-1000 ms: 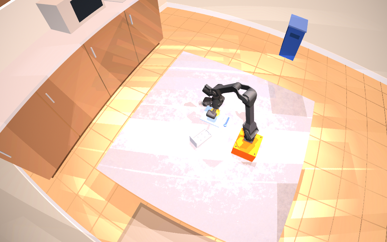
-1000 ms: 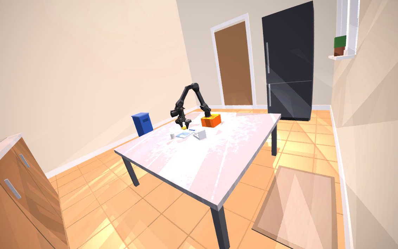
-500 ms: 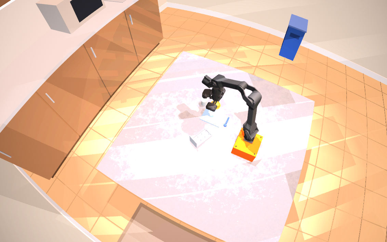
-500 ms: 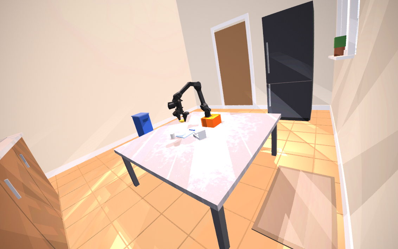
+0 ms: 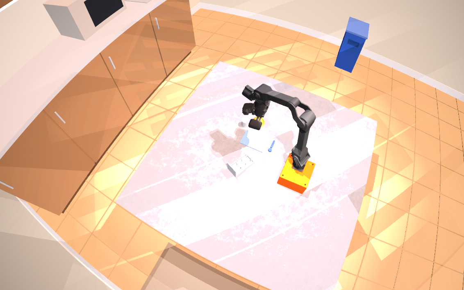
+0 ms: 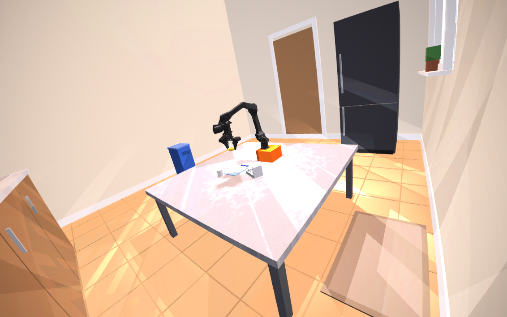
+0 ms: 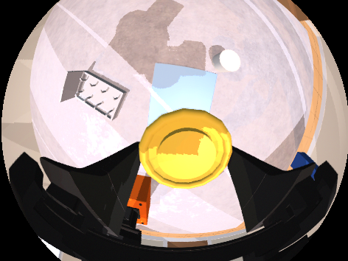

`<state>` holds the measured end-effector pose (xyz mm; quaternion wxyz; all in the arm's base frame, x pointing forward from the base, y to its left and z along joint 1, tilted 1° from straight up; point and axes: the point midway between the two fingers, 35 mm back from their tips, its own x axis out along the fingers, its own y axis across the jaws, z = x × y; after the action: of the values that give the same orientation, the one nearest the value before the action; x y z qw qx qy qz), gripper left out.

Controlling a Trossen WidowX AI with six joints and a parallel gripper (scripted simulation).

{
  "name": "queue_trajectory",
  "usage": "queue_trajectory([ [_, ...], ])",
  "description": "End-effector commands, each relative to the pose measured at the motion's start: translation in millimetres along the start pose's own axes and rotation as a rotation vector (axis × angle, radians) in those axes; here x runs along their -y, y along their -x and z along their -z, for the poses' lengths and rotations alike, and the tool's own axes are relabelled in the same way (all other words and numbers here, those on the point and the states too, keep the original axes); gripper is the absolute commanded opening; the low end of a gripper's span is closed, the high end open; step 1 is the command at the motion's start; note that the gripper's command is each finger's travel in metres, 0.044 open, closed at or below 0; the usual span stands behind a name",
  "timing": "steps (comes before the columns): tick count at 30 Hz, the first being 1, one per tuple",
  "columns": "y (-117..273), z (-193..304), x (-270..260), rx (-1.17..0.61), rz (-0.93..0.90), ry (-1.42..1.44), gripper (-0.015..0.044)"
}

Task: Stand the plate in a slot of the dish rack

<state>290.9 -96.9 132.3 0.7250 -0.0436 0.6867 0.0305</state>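
The yellow round plate [image 5: 262,122] [image 6: 230,149] [image 7: 188,147] is held level, raised above the table. My gripper [image 5: 258,121] [image 6: 230,148] [image 7: 185,149] is shut on the plate, with one finger at each opposite edge of its rim; in the top view the near finger hides part of it. The grey-white dish rack [image 5: 232,168] [image 6: 258,171] [image 7: 69,87] stands on the table, away from the gripper, at the left in the wrist view. Rows of short rails show inside it, and no plate stands in it.
A light-blue flat mat [image 5: 244,140] [image 6: 233,173] [image 7: 184,85] lies between plate and rack. A white cup [image 5: 244,123] [image 6: 219,173] [image 7: 229,60] stands beyond it. A blue spoon-like utensil [image 5: 272,145] [image 6: 244,165] lies beside the mat, towards the orange-yellow arm base [image 5: 296,173] [image 6: 269,154] [image 7: 140,192].
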Motion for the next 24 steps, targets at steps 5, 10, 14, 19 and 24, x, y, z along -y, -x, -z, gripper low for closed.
queue_trajectory([
  [5,1.8,0.7,-12.9,0.001,-0.003,0.263,0.0000],
  [10,2.0,1.4,-20.3,0.001,-0.004,0.436,0.0000],
  [14,2.2,2.1,-26.2,0.002,-0.004,0.575,0.0000],
  [19,2.3,3.1,-33.5,0.003,-0.005,0.748,0.0000],
  [24,2.5,4.3,-40.6,0.003,-0.005,0.921,0.0000],
])
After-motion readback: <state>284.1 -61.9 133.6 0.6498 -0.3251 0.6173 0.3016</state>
